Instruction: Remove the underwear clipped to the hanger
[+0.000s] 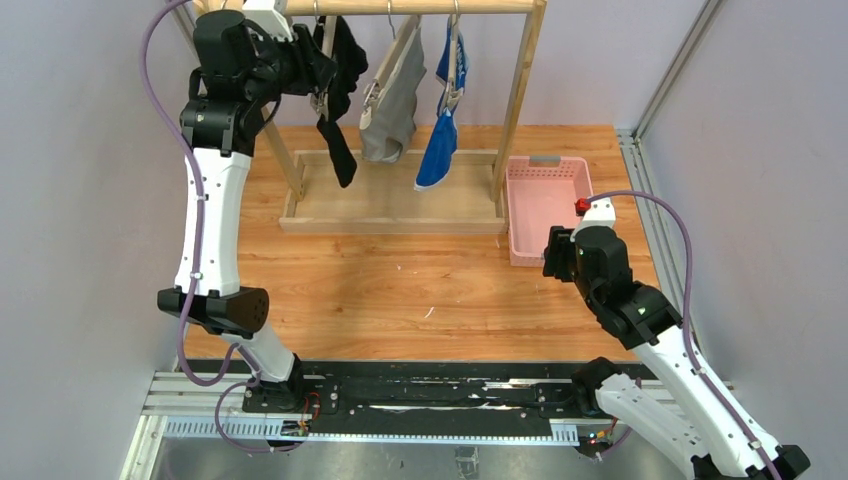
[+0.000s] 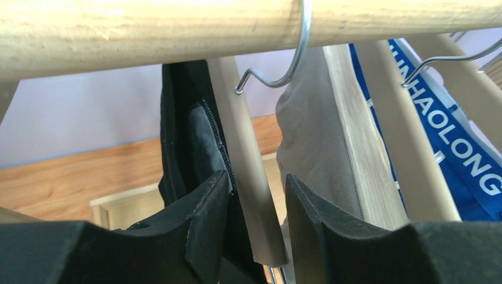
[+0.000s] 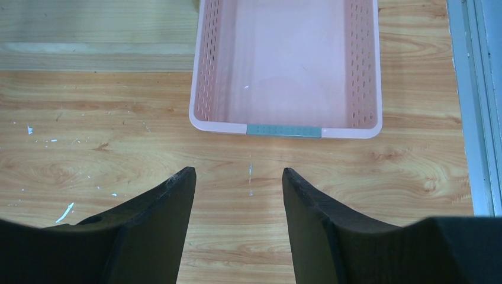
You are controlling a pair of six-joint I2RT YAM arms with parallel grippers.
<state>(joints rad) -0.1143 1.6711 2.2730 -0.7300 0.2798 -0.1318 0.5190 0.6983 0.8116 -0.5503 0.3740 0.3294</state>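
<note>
Up at the rack, the left gripper (image 2: 256,177) is raised to the wooden rail (image 2: 177,29), at the leftmost hanger. Its two dark fingers (image 2: 201,225) stand at a middling gap, neither wide nor closed. Between them runs the pale wooden hanger arm (image 2: 248,165), with a fold of the black brief (image 2: 183,118) on its left side. The left finger lies against that black cloth, and the right finger sits just beside the hanger arm. From the wrist view I cannot tell whether the pads actually press on wood and cloth or only bracket them; the gap looks filled, but no squeeze shows.

All three pieces of underwear hang from the rail. The black brief is on the left, drooping in a long strip below its hanger in the top view. The grey brief (image 1: 392,110) hangs in the middle, just right of the fingers in the wrist view, under a wire hook (image 2: 299,53) looped over the rail. The blue brief (image 1: 440,150) is on the right, its white lettering readable on the band in the left wrist view.

Well apart from the rack, the right gripper (image 3: 238,173) hangs low over the wooden table (image 3: 89,154). Its jaws are spread fairly wide and hold nothing, touching nothing. Just ahead of its fingertips sits the pink basket (image 3: 204,71), standing on the table to the right of the rack's base.
</note>
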